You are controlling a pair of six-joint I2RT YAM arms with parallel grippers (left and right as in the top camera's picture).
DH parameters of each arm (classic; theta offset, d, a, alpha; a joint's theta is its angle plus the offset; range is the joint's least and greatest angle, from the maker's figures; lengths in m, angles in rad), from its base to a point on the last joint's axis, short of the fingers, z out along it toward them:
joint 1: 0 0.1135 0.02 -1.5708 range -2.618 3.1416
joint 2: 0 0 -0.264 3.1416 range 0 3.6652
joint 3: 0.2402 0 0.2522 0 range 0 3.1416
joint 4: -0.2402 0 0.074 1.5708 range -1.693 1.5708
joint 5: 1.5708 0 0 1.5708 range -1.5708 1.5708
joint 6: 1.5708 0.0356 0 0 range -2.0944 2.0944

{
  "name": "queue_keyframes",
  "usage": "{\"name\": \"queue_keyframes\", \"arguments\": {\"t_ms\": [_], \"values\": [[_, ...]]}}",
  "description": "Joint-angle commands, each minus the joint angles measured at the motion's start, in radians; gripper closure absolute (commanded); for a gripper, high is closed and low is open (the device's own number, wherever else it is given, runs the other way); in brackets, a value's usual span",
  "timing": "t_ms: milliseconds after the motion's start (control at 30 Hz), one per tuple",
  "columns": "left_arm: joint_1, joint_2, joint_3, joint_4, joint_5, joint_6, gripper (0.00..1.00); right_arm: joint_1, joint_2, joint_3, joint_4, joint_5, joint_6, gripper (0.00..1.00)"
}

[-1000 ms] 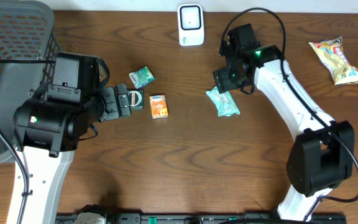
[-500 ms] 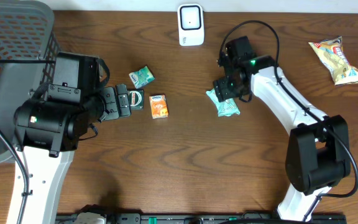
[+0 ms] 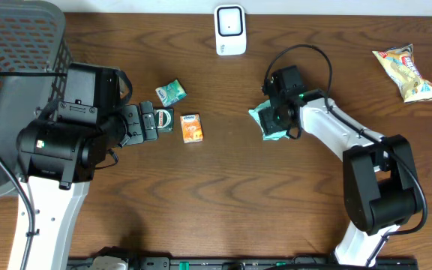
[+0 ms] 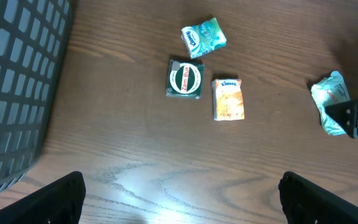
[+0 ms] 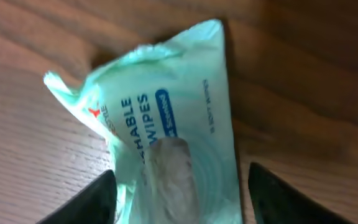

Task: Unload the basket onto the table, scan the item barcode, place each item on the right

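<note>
Since a second ago the right gripper (image 3: 275, 118) has come down and tucked in closer to its own arm, so from overhead it's now sitting right on top of the pale green soft plastic wipes packet (image 3: 277, 133), which is lying flat on the brown wooden table (image 3: 223, 195). The white boxy barcode scanner (image 3: 230, 30) is standing well off beyond that gripper, toward the far edge. The left gripper (image 3: 150, 122) is hanging wide open with nothing in it, with a small orange carton (image 3: 191, 128) just past its tips.

From the left wrist, the packet is showing far off to that gripper's right, with the other arm's black fingers covering its near end.

From the right wrist, the packet is lying between the two fingers, printed side up. The jaws are straddling it and not clamped yet; the left finger is looking like it's brushing the crinkled edge, and the right one is showing a sliver of gap.

My take: it's going for the pinch now. Best to be squeezing across the packet's middle, firmly since the film is slippery, and keeping whichever face has the barcode uncovered. I can't see the barcode from here.
</note>
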Motion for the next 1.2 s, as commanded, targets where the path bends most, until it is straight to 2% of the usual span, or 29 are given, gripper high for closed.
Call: {"name": "queue_keyframes", "arguments": {"t_ms": [0,33,133,267,333,367,400,433,500,600,833,1033,1167], "values": [[-0.002,-0.002,0.011,0.0,-0.009,0.002,0.03,-0.01,0.011,-0.009,0.008,-0.011,-0.012,0.51],[-0.002,-0.002,0.011,0.0,-0.009,0.002,0.02,-0.01,0.011,-0.009,0.008,-0.014,-0.013,0.47],[-0.002,-0.002,0.011,0.0,-0.009,0.002,0.02,-0.01,0.011,-0.009,0.006,-0.024,-0.013,0.45],[-0.002,-0.002,0.011,0.0,-0.009,0.002,0.02,-0.005,0.011,-0.009,0.006,-0.026,-0.008,0.53],[-0.002,-0.002,0.011,0.0,-0.009,0.002,0.03,-0.001,0.011,-0.009,0.003,-0.026,-0.009,0.4],[-0.002,-0.002,0.011,0.0,-0.009,0.002,0.02,0.002,0.011,-0.009,0.002,-0.025,-0.011,0.36],[-0.002,-0.002,0.011,0.0,-0.009,0.002,0.02,0.005,0.011,-0.009,-0.001,-0.025,-0.02,0.36],[-0.002,-0.002,0.011,0.0,-0.009,0.002,0.02,0.006,0.011,-0.01,-0.003,-0.025,-0.022,0.42],[-0.002,-0.002,0.011,0.0,-0.009,0.002,0.02,0.006,0.011,-0.01,-0.005,-0.026,-0.019,0.68],[-0.002,-0.002,0.011,0.0,-0.009,0.002,0.02,0.006,0.011,-0.01,-0.005,-0.03,0.003,0.99],[-0.002,-0.002,0.011,0.0,-0.009,0.002,0.02,0.006,0.006,0.047,-0.027,-0.075,0.014,0.99],[-0.002,-0.002,0.011,0.0,-0.009,0.002,0.03,0.015,0.002,0.225,-0.088,-0.126,0.043,0.99],[-0.002,-0.002,0.011,0.0,-0.009,0.002,0.02,0.035,0.002,0.352,-0.059,-0.126,0.043,0.99]]}}
